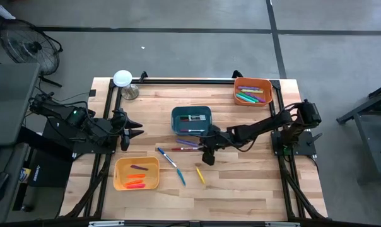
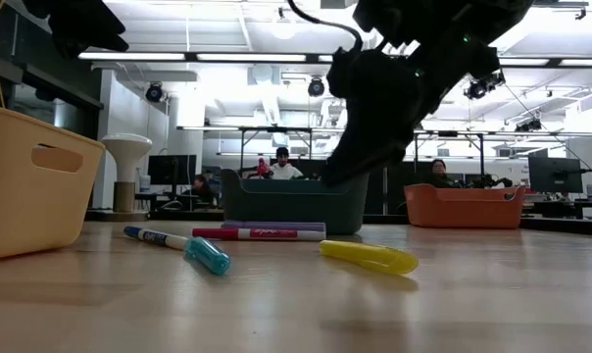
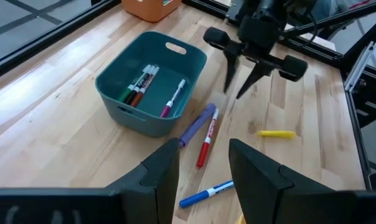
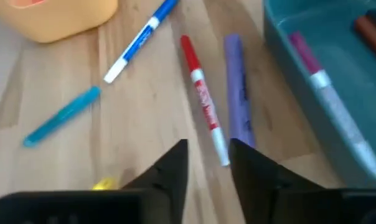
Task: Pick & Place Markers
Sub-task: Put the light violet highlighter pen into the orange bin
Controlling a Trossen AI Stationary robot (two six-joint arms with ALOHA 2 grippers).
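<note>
right tool: hovering over the loose markers at desk centre, fingers spread, nothing held (the left wrist view shows the gap clearly)
left tool: parked at 9 o'clock near the desk edge, fingers spread, empty
loose markers: red marker and purple marker side by side just off the teal bin, at its 6 o'clock; blue-capped marker, light-blue marker and yellow marker further toward 6 o'clock
binned markers: a few in the teal bin, some in the orange bin at 1 o'clock, some in the yellow bin at 7 o'clock
handling: light, stiff, smooth round barrels, so likely to roll or squirt out of a pinch
grip point: mid-barrel, fingers across the long axis; red and purple sit close, so risk of nudging both
target: probably the red one, directly ahead of the right tool's fingers
</note>
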